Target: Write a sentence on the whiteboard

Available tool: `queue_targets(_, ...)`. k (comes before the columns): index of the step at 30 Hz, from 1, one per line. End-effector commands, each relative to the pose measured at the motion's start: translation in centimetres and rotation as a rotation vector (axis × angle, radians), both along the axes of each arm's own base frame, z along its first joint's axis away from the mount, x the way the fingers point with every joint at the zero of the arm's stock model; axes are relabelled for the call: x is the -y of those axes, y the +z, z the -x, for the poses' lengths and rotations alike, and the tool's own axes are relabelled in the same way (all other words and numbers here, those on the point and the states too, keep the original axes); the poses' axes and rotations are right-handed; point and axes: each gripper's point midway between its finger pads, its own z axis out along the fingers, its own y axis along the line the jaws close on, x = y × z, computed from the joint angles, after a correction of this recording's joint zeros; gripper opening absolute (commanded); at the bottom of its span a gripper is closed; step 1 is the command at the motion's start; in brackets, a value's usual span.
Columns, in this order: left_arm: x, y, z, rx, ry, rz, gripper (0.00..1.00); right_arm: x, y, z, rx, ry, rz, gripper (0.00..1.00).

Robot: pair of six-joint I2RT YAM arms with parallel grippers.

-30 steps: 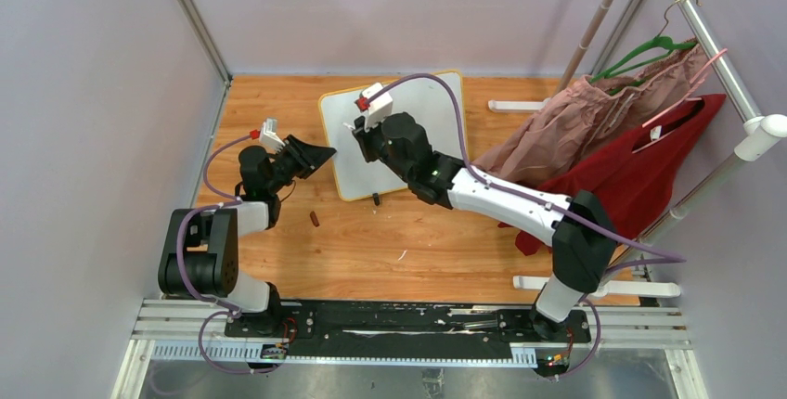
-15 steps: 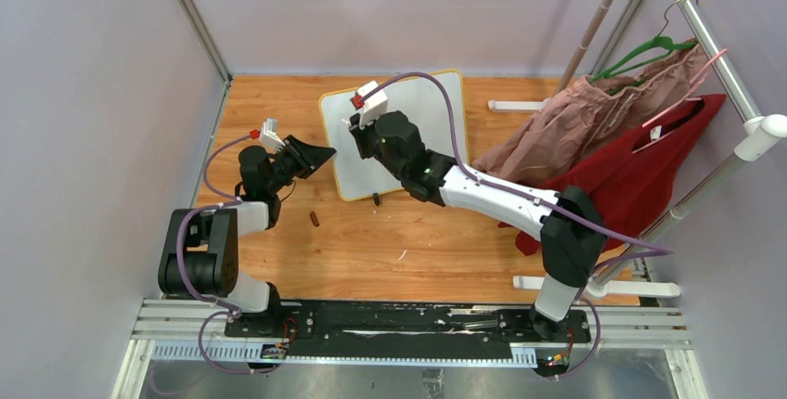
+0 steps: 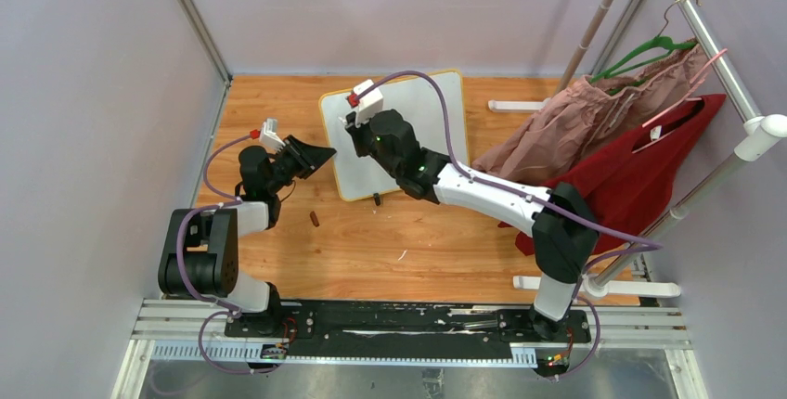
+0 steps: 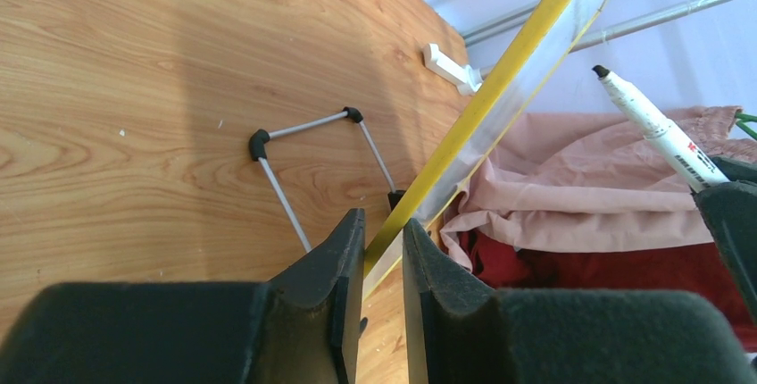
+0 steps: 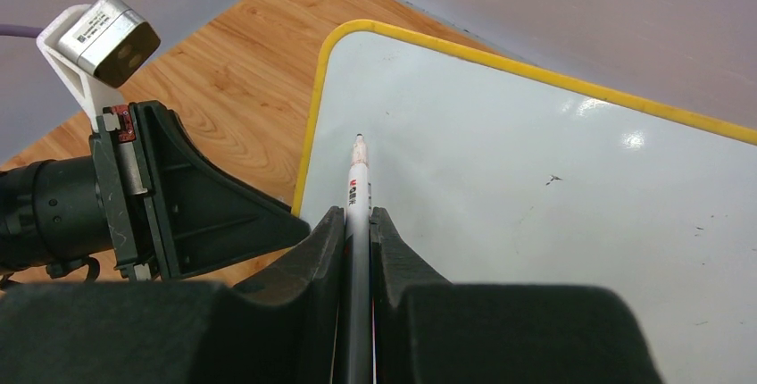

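- Black padded fingers of the right gripper are pressed together on a white marker. Its dark, uncapped tip points out ahead of them.
- The tip lies over the whiteboard, close to the yellow frame on the board's left side. Whether it touches the surface I cannot tell.
- The board's white face carries only a few tiny dark specks.
- The left gripper is clamped on the board's yellow left edge, with one finger on each face.
- The board stands tilted toward the far middle of the wooden table. A thin wire stand with black corners sits behind it.
- A small reddish-brown piece lies on the wood near the left arm, apart from the board.
- To the right of the board, a pink garment and a red garment hang from a rail.
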Motion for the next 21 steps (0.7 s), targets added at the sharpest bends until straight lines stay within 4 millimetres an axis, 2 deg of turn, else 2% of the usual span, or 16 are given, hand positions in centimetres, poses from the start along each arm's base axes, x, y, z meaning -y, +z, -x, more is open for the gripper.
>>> queue_targets(1,0.4,1.6,-0.3,0.058,-0.020,0.000,0.16,0.5,1.3,-1.4,0.022,-0.044,-0.030,0.00)
queue_targets(21,0.4,1.8,-0.3,0.068,-0.019,0.000,0.11,1.2,-1.0,-2.2,-0.023,-0.073,0.006,0.00)
